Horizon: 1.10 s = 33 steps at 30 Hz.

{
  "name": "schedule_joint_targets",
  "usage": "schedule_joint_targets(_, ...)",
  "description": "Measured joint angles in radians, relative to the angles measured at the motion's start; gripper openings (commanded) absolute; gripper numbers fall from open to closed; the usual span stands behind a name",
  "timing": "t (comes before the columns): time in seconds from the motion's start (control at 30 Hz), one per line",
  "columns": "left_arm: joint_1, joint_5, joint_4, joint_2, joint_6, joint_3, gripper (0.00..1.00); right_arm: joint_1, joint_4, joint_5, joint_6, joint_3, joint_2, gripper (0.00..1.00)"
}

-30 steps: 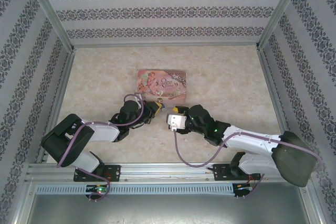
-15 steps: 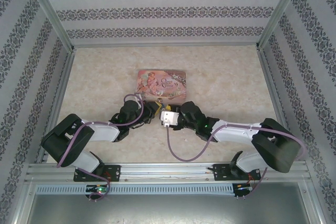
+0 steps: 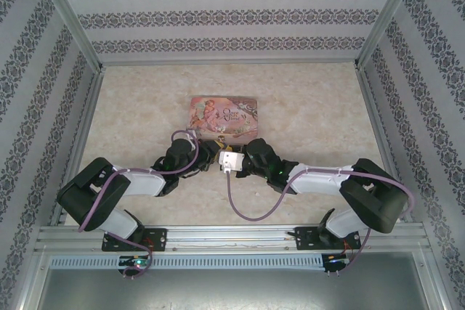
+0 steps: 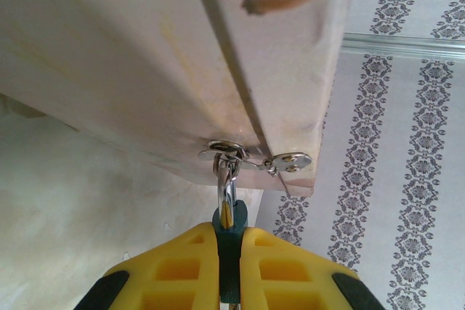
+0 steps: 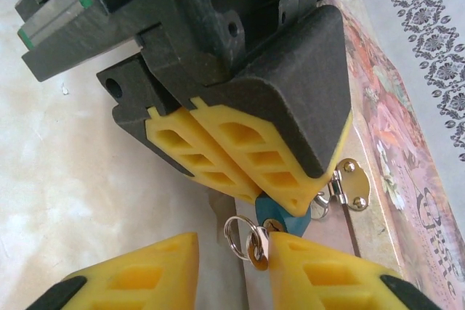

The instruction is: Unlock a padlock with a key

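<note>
Padlock (image 5: 292, 221): teal body at the front edge of the pink box (image 3: 224, 115); silver shackle (image 4: 227, 183) hooked through the box's hasp (image 4: 227, 150)
Left gripper (image 4: 229, 239): yellow fingers clamped flat on the padlock body from both sides; shackle sticks up out of the grip
Key (image 5: 256, 250): small, brass-coloured, on a wire ring (image 5: 236, 231) just below the padlock; whether it sits in the keyhole cannot be told
Right gripper (image 5: 232, 270): jaws apart; ring and key lie in the gap, close against one finger
Table (image 3: 305, 107): pale marbled top; both grippers meet at the box's near side
</note>
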Motion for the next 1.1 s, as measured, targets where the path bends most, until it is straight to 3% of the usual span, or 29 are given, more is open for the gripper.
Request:
schedule_joint_targets(0.43,0.0,0.0,0.0,0.0,-0.001,0.0,0.1,0.0,0.038,0.035,0.001,0.003,0.03,0.24)
schedule_joint_targets(1.1,0.0,-0.006,0.002,0.0,-0.02,0.0,0.1,0.0,0.059,0.05,0.053,0.006,0.037,0.01)
